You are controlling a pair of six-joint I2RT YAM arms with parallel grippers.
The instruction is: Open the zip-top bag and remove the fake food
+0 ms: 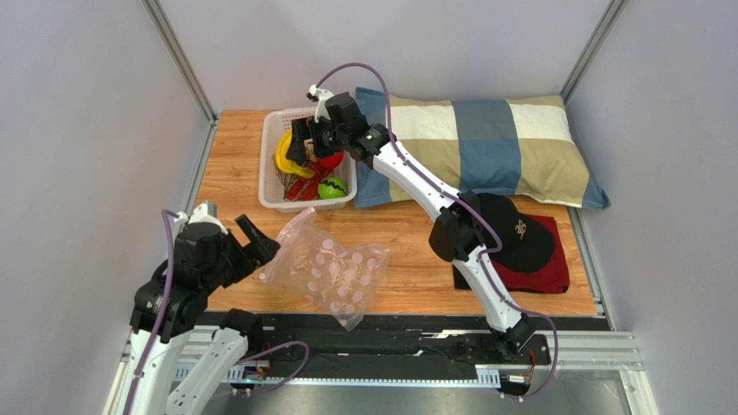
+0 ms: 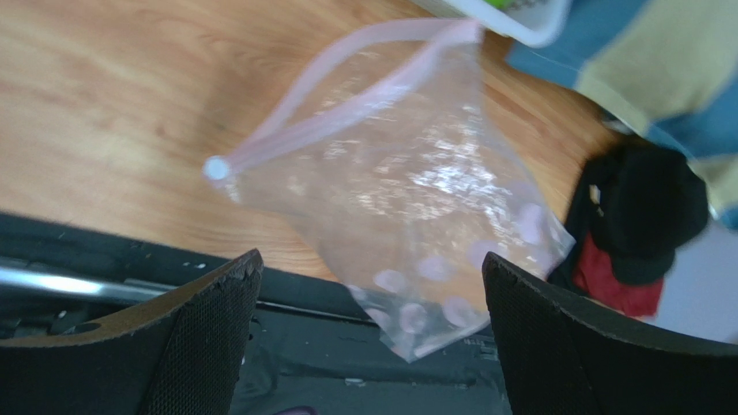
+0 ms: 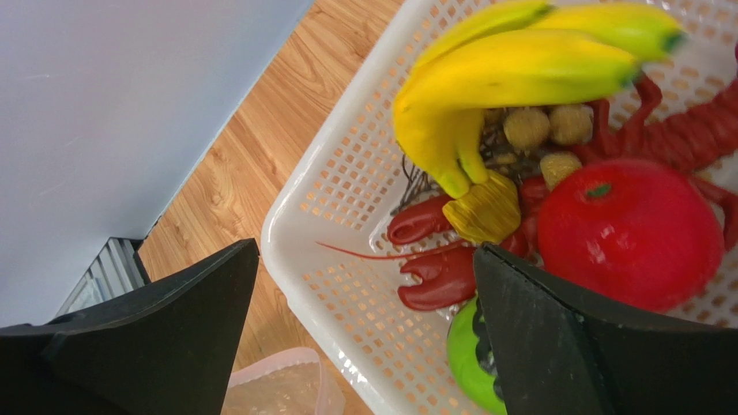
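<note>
Bag [image 1: 325, 272] is lying near the desk's front edge, left of middle. Left claw [image 1: 260, 245] is wide open just beside it, holding nothing. Right claw [image 3: 365, 252] hangs open over the basket [image 1: 275, 130] toward the back-left corner, with the fake food [image 3: 520, 65] inside.

Left arm [image 1: 204, 363] and right arm [image 1: 414, 175]: white link shells, black joint housings, purple cable [image 1: 346, 67] on each; black fingers [image 2: 203, 346], fine-mesh pad texture, worn tan edge
</note>
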